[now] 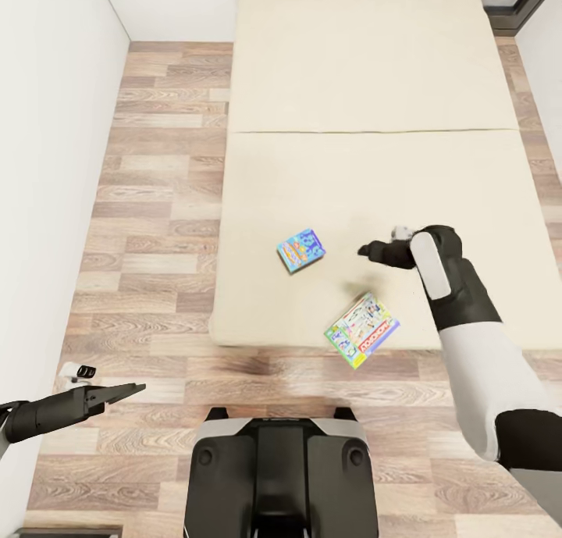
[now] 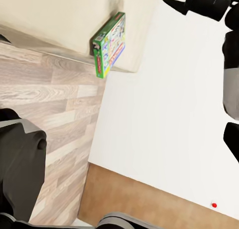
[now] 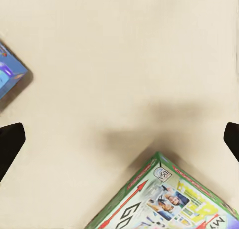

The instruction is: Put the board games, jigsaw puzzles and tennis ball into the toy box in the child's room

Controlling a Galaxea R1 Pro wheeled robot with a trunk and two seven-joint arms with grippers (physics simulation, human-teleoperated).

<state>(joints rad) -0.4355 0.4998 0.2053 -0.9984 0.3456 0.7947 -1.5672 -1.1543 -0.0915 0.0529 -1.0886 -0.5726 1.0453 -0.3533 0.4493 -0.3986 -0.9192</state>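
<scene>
Bed (image 1: 375, 69) below me, my right gripper (image 1: 367, 251) hangs spread and empty between two board games; I should drop squarely over the green-edged game (image 1: 361, 329) overhanging the bed's near edge.

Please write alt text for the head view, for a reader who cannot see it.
Two board games lie on a cream bed: a light blue game box and a green-edged game box overhanging its near edge. The right hand hovers between them, above the bed.
</scene>
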